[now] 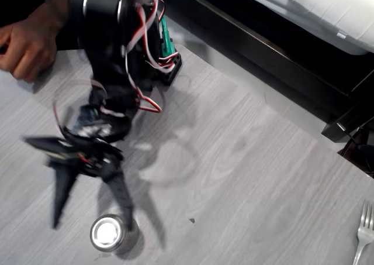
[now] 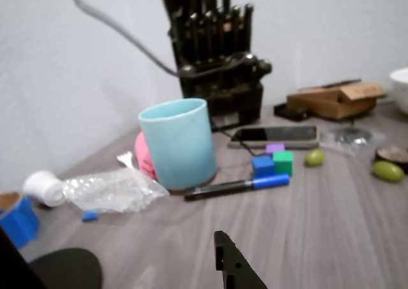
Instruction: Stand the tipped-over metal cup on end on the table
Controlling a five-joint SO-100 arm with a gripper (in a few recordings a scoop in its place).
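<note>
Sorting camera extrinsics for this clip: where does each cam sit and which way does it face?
Overhead view: above the table, looking down on the metal cup, a fork and a black ledge; the arm with open gripper shows, blurred, plus a person's hand.
Wrist view: on the arm, low, looking level across a wood-grain surface at a blue cup, marker, phone and blocks; one black fingertip shows.
Shared: only the wood-grain surface and gripper.

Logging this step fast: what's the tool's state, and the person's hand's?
Tool: open, fingers spread, holding nothing; one finger overlaps the metal cup in the overhead view.
Person's hand: fist resting on the table, nothing visible in it.
</note>
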